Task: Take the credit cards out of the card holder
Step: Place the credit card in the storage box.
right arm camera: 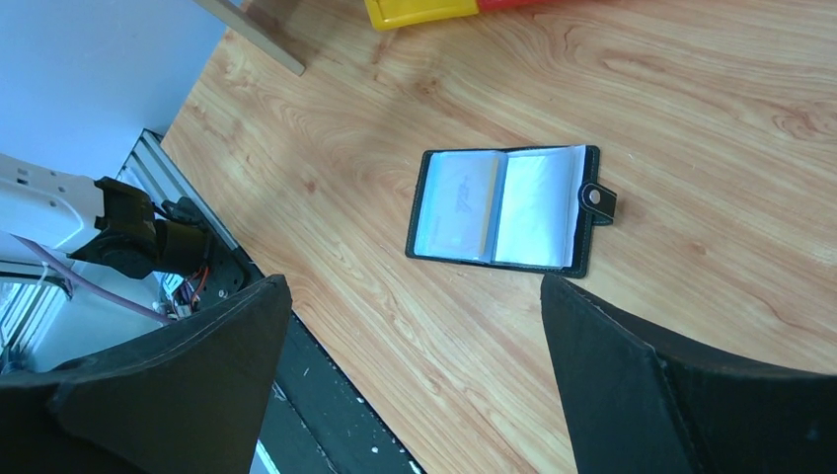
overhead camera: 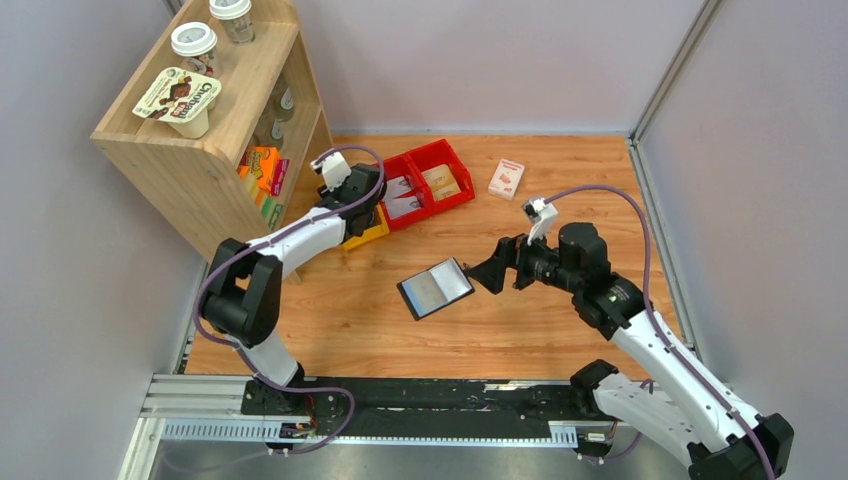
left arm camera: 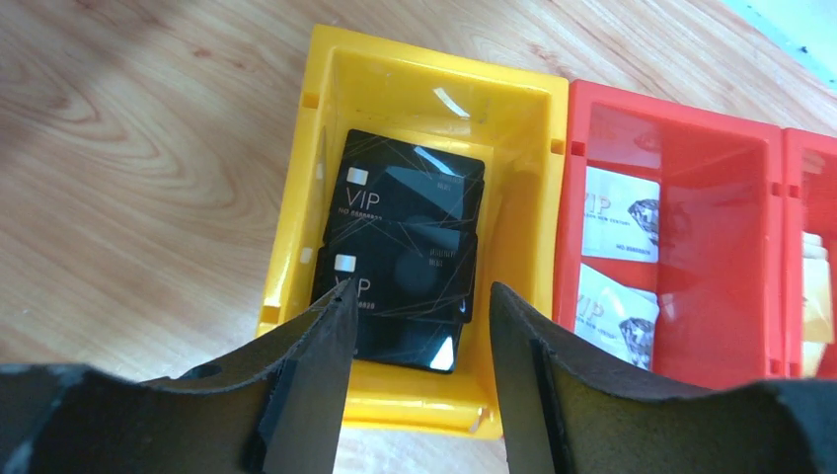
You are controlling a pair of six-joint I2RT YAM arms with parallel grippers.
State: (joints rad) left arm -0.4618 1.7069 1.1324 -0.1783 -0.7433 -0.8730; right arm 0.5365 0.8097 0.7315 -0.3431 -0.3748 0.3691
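On the counter (overhead camera: 340, 320), my left end effector (left arm camera: 419, 296) hung over the yellow bin (left arm camera: 415, 89), jaws parted and empty. The holder (right arm camera: 538, 212) lay open and flat near the middle, well apart from that bin, with my right end effector (right arm camera: 412, 286) spread wide beside it, gripping nothing. Black cards (left arm camera: 410, 227) lay overlapping in the bin, and a tan card (right arm camera: 481, 202) showed in one holder pocket.
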